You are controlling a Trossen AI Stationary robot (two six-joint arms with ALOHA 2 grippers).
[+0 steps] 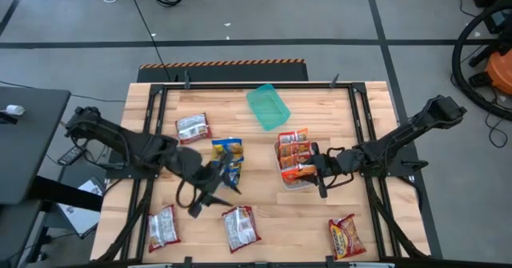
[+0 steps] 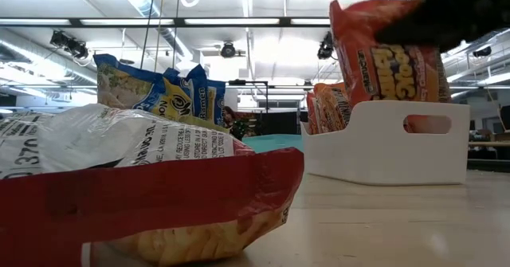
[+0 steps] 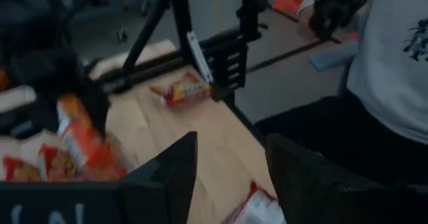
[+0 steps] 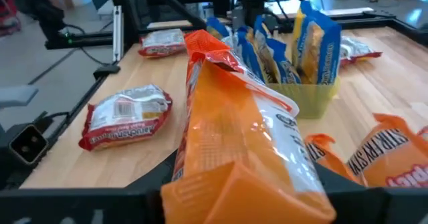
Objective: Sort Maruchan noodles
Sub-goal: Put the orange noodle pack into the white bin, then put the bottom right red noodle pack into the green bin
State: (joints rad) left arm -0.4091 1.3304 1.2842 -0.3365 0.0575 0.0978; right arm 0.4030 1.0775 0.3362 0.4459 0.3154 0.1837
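Note:
My right gripper (image 1: 310, 170) is shut on an orange-red noodle packet (image 4: 241, 137) over the white tray (image 2: 390, 143), which holds more orange packets (image 1: 294, 150). My left gripper (image 3: 231, 177) stands open with nothing between its fingers, above the table just near of the yellow tray (image 4: 314, 93) of blue-and-yellow packets (image 1: 228, 158). Silvery white-and-red packets lie flat on the wood at the far left (image 1: 193, 128) and along the near edge (image 1: 162, 226) (image 1: 240, 228). One orange packet (image 1: 346, 236) lies at the near right. My right gripper pinches the orange-red packet between its two fingers at the packet's upper end (image 2: 402, 40), coming in from the table's right side and slanting slightly down. The packet stands on edge below the fingers, its lower part behind the white tray's wall (image 2: 374, 131); whether it touches the tray floor is hidden.
A green tray (image 1: 268, 106) lies tilted near the far edge. Black frame rails (image 1: 156, 132) run along the table's sides. A person (image 3: 388, 63) sits beyond the table's near edge. Bare wood (image 1: 296, 220) lies between the near packets.

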